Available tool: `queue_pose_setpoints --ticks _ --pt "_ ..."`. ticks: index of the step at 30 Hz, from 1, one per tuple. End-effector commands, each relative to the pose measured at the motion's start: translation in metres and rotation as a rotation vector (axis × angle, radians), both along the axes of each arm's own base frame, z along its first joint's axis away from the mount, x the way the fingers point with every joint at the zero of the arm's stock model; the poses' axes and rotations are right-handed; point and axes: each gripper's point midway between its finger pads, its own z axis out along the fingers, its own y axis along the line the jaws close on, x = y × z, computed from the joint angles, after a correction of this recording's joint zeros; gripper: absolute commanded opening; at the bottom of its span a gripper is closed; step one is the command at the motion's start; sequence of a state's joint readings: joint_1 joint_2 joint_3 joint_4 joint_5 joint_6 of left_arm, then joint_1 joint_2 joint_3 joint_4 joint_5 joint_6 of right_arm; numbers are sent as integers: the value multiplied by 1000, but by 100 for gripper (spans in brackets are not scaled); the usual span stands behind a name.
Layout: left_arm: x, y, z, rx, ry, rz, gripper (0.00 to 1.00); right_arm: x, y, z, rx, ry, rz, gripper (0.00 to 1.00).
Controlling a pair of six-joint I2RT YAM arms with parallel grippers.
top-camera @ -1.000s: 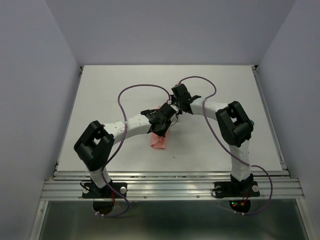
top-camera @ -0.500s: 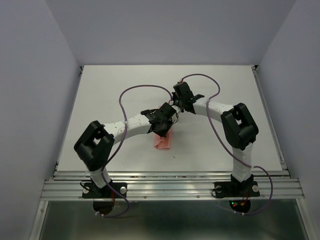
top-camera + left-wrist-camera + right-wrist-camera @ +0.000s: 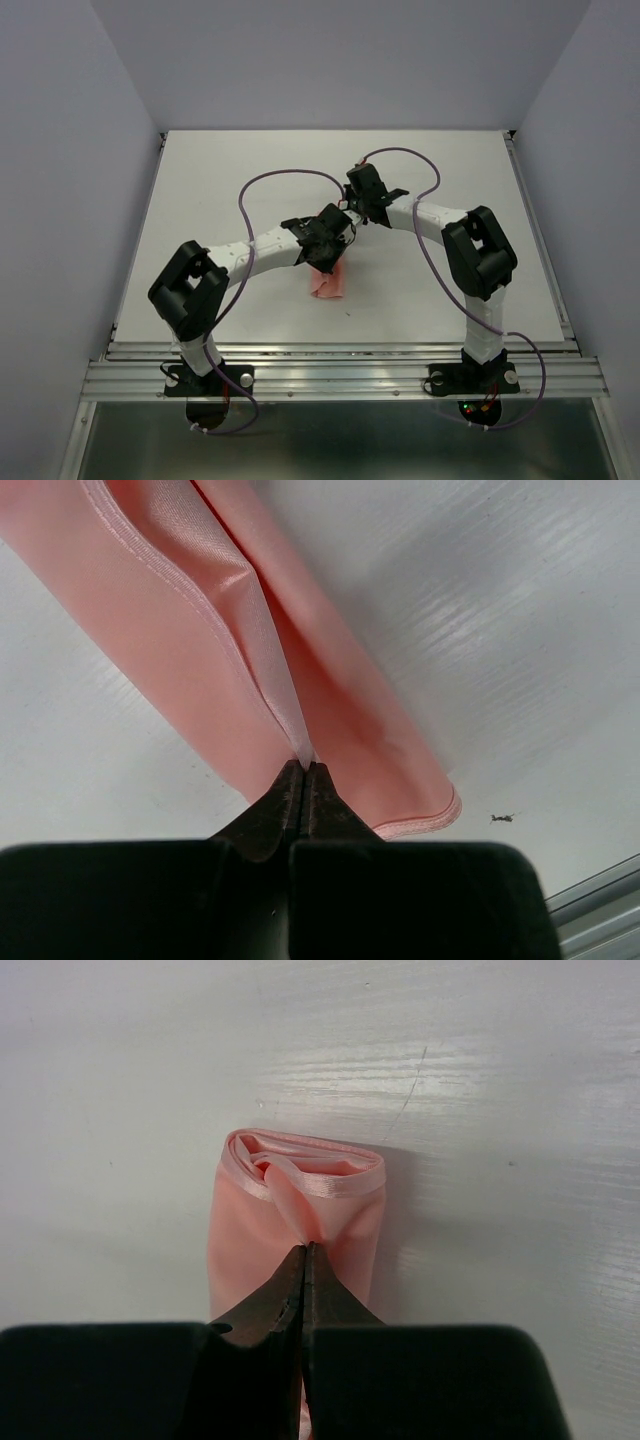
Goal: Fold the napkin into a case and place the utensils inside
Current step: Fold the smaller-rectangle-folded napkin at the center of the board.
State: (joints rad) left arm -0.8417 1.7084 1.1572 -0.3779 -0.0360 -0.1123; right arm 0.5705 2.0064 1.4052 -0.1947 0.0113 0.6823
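Observation:
The napkin [image 3: 327, 284] lies mid-table as a narrow salmon-pink folded strip, a case with its far part under the two wrists. My left gripper [image 3: 326, 255] is shut on a raised top layer of the napkin [image 3: 190, 650] near its hemmed end; the jaws meet at the pinch [image 3: 305, 766]. My right gripper [image 3: 350, 214] is shut on a pinch of the top layer at the strip's other end, where the napkin [image 3: 240, 1230] shows its layered opening [image 3: 300, 1165]. The utensils are out of view.
Purple cables [image 3: 285, 175] loop above the table from both wrists. A small dark speck [image 3: 347, 313] lies just right of the strip's near end. The white table [image 3: 480, 180] ends at a metal rail [image 3: 340, 375] by the arm bases.
The right arm's elbow has swung slightly to the right, and the strip's near end has shifted a little to the right. Both grippers stay shut on the cloth.

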Motion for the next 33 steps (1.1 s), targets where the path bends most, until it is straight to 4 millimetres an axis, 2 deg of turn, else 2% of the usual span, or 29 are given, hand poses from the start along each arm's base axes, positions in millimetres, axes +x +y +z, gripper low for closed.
queue_pose_setpoints --ticks 1,5,12,17,18,22,23,28,30,33 --pt "18 -18 24 -90 -48 -1 0 1 6 14 28 -30 1 1" --pt "15 -24 22 -117 -24 -13 0 0 5 11 22 -24 1 1" --pt "12 -25 15 -115 -3 -26 0 0 -1 11 -2 -34 -13 10" --pt "11 -23 12 -106 1 -30 0 -1 -1 10 -1 -28 -13 23" --pt "11 -23 12 -108 1 -33 0 0 -2 11 -4 -33 -16 28" --pt "10 -23 11 -109 7 -34 0 -1 -7 21 -9 -56 -25 44" --pt "10 -23 10 -110 8 -35 0 -1 -8 25 -7 -65 -31 45" --pt "10 -26 12 -117 7 -39 0 -11 -14 27 -10 -61 -31 60" --pt "10 -26 11 -114 10 -39 0 -14 -14 31 2 -61 -25 63" --pt "11 -26 11 -114 8 -36 0 -22 -17 28 4 -43 -19 71"
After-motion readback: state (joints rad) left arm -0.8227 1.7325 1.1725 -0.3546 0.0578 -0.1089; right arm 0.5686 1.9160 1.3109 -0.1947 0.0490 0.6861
